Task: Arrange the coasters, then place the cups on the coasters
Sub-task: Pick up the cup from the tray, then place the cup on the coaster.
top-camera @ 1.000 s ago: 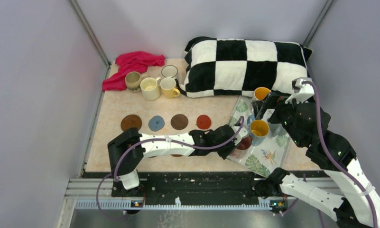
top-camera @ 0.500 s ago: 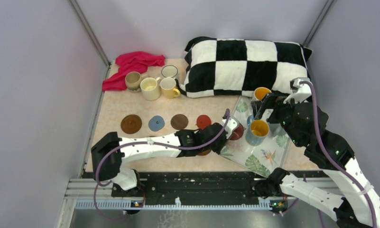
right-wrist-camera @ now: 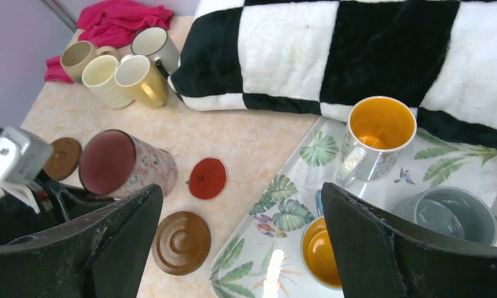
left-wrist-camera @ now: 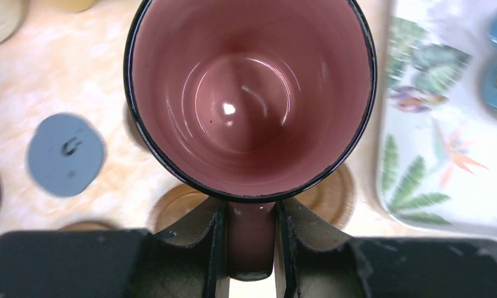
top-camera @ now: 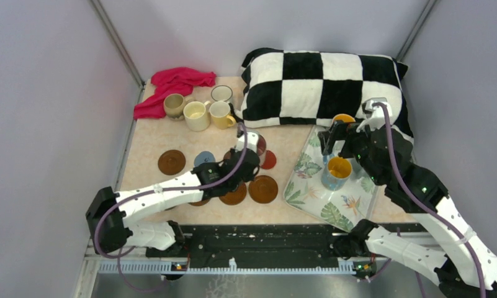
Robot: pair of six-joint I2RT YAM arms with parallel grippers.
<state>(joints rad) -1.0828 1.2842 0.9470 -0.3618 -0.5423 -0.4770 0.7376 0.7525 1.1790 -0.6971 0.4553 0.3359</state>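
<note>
Coasters (top-camera: 171, 161) laid out, no cup seated yet; left gripper (left-wrist-camera: 250, 248) pinches pink mug (left-wrist-camera: 246, 93) by handle (right gripper (right-wrist-camera: 242, 239) gapes above tray (right-wrist-camera: 277, 205)).

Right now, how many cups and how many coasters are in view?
Cups: 8
Coasters: 8, two mostly hidden
Total: 16

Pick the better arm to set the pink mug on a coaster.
Left. The left gripper holds the pink mug by its handle above brown coasters; the right gripper is open over the leaf-print tray.
</note>
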